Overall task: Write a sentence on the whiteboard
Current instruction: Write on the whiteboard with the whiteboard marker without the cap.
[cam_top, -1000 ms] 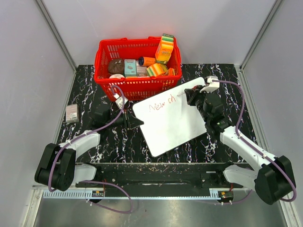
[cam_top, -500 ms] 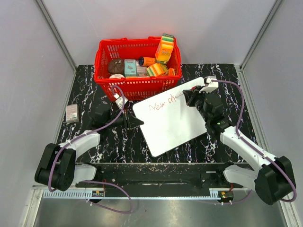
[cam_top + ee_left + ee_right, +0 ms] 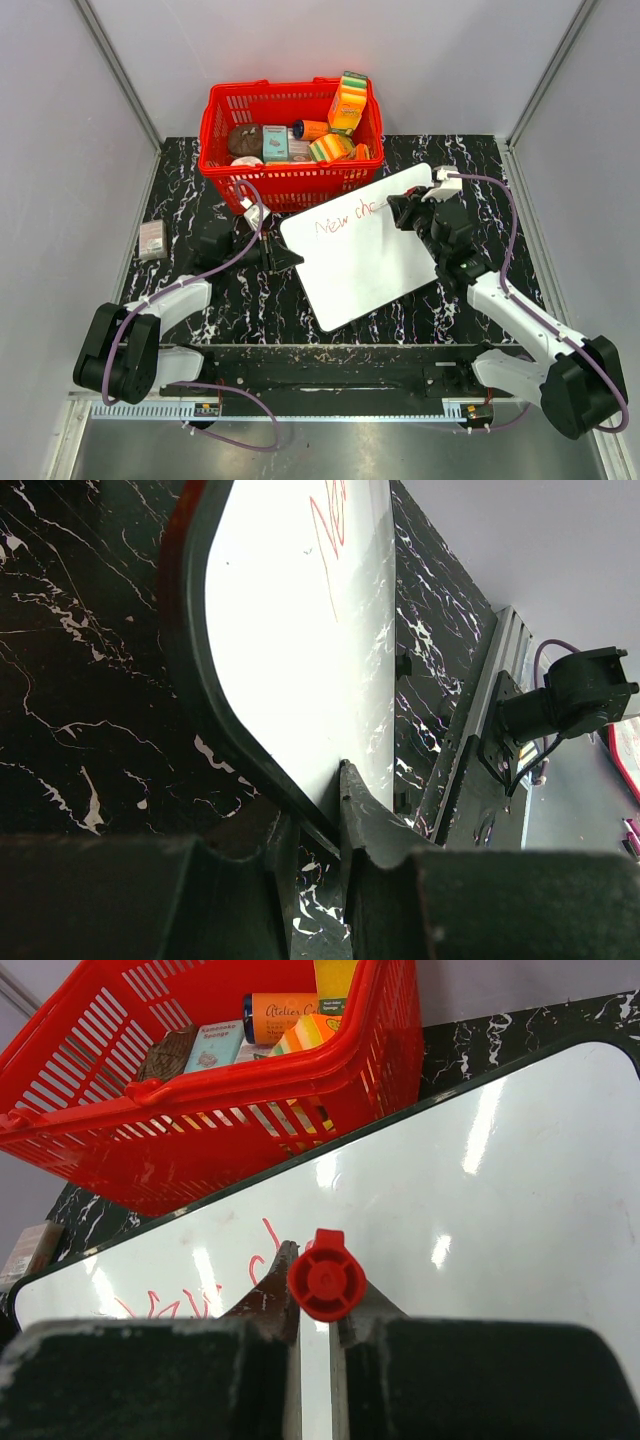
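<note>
The whiteboard (image 3: 365, 250) lies tilted on the black marble table. Red handwriting (image 3: 345, 218) near its far edge reads about "New cha". My left gripper (image 3: 290, 260) is shut on the board's left edge; in the left wrist view (image 3: 315, 820) the fingers pinch the board (image 3: 290, 630) edge-on. My right gripper (image 3: 400, 212) is shut on a red marker (image 3: 326, 1274) whose tip rests on the board at the end of the writing. In the right wrist view the marker's red end faces the camera, the board (image 3: 480, 1230) behind it, red strokes (image 3: 190, 1295) at the left.
A red basket (image 3: 292, 140) filled with packaged goods stands right behind the board, its wall close in the right wrist view (image 3: 200, 1120). A small grey packet (image 3: 151, 240) lies at the table's left edge. Grey walls enclose the table.
The right gripper has moved slightly right along the board with the marker, and the red writing has grown by about one letter after "ch". The left arm has not moved.
</note>
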Action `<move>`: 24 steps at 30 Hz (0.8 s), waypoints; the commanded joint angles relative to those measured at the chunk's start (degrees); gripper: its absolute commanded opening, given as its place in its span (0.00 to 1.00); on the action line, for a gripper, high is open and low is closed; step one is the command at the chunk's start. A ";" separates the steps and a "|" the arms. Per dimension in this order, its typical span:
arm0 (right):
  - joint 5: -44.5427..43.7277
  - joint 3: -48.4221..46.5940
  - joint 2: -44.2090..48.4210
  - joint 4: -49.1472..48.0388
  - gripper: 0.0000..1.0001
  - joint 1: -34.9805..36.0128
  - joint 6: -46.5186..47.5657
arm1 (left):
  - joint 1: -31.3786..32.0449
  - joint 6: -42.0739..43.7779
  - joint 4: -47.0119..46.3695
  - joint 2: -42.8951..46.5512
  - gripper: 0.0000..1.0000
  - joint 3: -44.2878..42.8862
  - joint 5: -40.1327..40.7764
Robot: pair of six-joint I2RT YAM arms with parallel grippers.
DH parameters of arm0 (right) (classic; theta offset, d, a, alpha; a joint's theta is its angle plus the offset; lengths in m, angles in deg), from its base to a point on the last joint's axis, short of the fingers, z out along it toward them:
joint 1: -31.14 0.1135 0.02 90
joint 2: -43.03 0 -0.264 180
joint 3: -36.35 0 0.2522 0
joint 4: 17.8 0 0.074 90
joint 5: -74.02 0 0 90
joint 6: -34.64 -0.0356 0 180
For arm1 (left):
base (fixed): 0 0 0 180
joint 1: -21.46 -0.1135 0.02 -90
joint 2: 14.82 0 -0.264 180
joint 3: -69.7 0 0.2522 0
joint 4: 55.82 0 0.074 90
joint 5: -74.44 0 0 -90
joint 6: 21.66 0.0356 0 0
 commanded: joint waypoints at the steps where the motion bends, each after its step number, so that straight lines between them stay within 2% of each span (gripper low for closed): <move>1: -1.70 0.22 1.17 0.32 0.00 -0.35 0.01 | 1.90 9.93 2.93 -1.42 0.00 0.59 0.83; 24: -3.63 -3.83 -1.81 -2.06 0.00 -0.62 0.54 | 1.90 9.93 2.93 -1.42 0.00 0.51 0.83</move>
